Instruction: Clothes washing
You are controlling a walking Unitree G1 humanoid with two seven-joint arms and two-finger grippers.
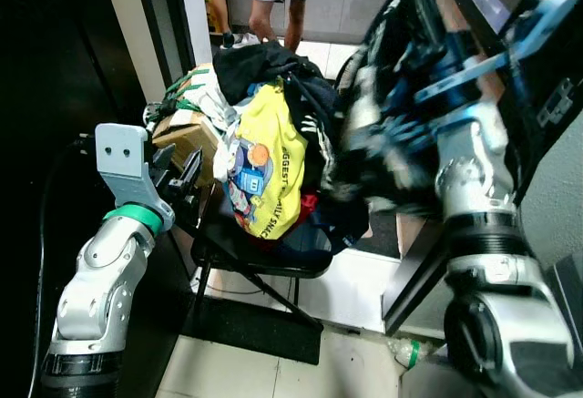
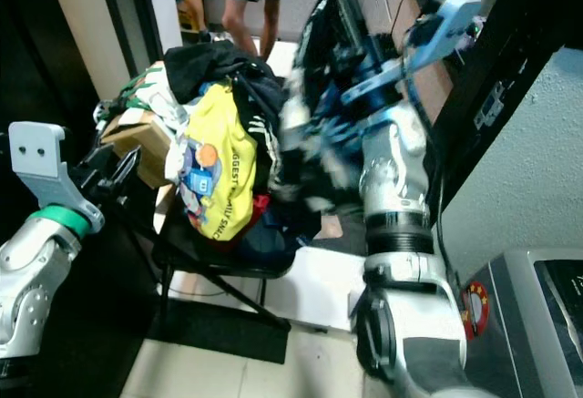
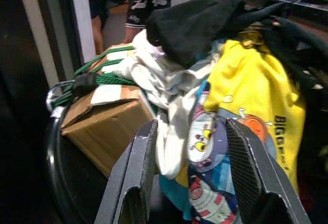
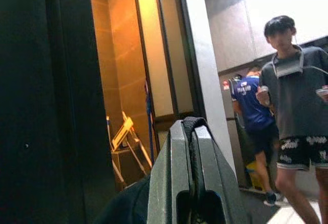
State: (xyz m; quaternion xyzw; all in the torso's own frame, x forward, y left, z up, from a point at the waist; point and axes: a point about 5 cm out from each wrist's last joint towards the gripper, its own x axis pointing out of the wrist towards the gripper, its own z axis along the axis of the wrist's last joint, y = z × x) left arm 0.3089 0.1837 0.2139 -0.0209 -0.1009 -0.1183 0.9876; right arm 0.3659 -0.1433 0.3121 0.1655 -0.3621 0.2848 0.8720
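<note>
Clothes [image 1: 269, 157] heap on chair; right claw [image 4: 193, 131] pinches dark fabric [image 4: 125, 203].

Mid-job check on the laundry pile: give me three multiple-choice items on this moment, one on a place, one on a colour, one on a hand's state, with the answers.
1. Where does the clothes pile rest?
A. on a black folding chair
B. on the floor
C. inside a washing machine

2. What colour is the printed shirt at the front of the pile?
A. red
B. yellow
C. white

3. What is the right hand doing?
A. hanging open and idle
B. shut on a dark garment, lifted
C. pressing on the cardboard box

Answers:
1. A: the black folding chair shows its seat and legs under the heap.
2. B: the yellow shirt hangs down the front, with cartoon prints.
3. B: the right hand has its fingers closed with dark garment fabric pinched between them.

The left hand is open, near the cardboard box.
</note>
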